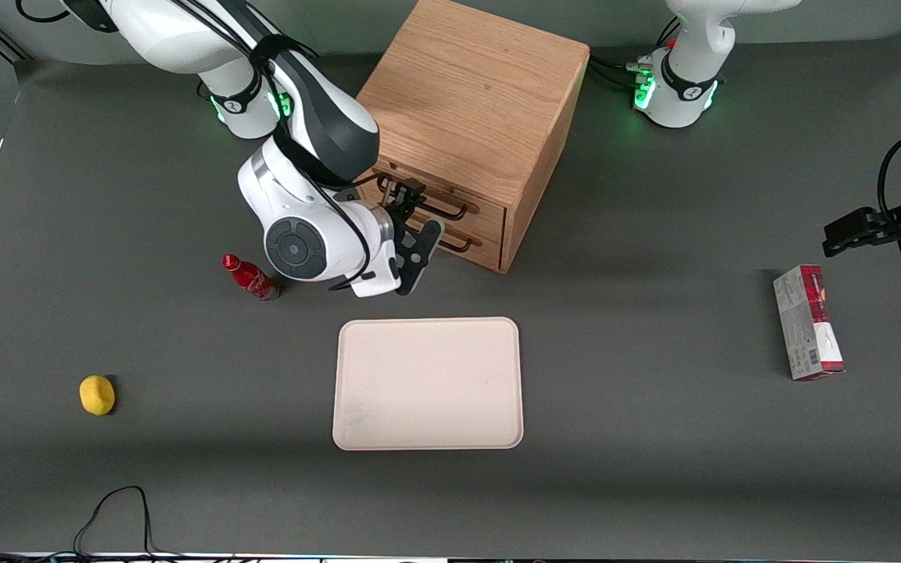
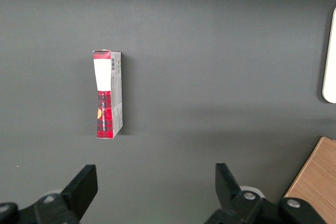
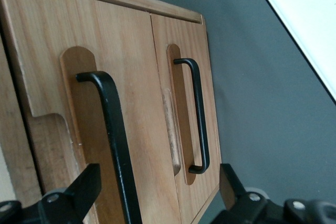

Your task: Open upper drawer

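Dark grey matting covers the table [image 1: 654, 438]. Oak cabinet [image 1: 474, 94] stands at mid-table, farther from the front camera than the cream tray [image 1: 428, 383]. Both drawers appear shut flush with the cabinet front.

Upper drawer [image 3: 100, 40]: its long black handle [image 3: 116, 145] runs between the fingertips in the right wrist view. Lower drawer handle [image 3: 198, 114] sits just beside it, untouched.

Gripper [image 1: 411, 227] is directly in front of the cabinet, at drawer height. Fingers spread wide, one pad [image 3: 79, 190] to each side of the upper handle, nothing gripped. No contact with the bar that I can confirm.

Step judged: approach complete or nearly so; closing on the handle not yet done. Drawer not opened at all.

Risks from here:
- Handles sit close together; a small drift downward could put a finger on or under the lower handle, opening the wrong drawer.
- Thin wire bar; a shallow grasp could slip off during the pull.
- A pull off the drawer's axis could bind the slide or drag the whole cabinet across the mat.

Elsewhere: red bottle [image 1: 250, 277] lying near the working arm, yellow lemon-like object [image 1: 97, 394] nearer the camera, red-and-grey carton [image 1: 807, 322] toward the parked arm's end.
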You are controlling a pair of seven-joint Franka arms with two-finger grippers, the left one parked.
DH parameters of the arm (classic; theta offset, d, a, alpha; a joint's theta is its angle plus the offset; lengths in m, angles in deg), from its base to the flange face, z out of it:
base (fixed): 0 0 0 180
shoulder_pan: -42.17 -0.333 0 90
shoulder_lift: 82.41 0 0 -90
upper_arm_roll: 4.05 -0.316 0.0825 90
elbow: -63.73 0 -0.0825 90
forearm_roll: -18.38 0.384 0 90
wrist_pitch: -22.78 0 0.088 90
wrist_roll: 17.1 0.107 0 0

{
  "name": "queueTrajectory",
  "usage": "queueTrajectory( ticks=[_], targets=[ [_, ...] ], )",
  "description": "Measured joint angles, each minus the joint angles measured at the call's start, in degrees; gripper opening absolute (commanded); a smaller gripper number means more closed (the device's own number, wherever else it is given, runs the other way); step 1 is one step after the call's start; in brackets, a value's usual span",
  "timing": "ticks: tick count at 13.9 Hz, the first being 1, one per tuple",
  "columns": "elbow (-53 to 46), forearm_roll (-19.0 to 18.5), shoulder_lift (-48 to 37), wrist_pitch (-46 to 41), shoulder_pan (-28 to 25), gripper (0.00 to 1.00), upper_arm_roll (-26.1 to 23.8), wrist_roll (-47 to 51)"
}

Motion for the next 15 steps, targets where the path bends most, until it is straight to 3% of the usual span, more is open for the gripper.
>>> queueTrajectory(
  ticks=[15],
  targets=[
    [0.1, -0.3, 1.8, 0.5, -0.5, 1.00, -0.1, 0.0]
  ],
)
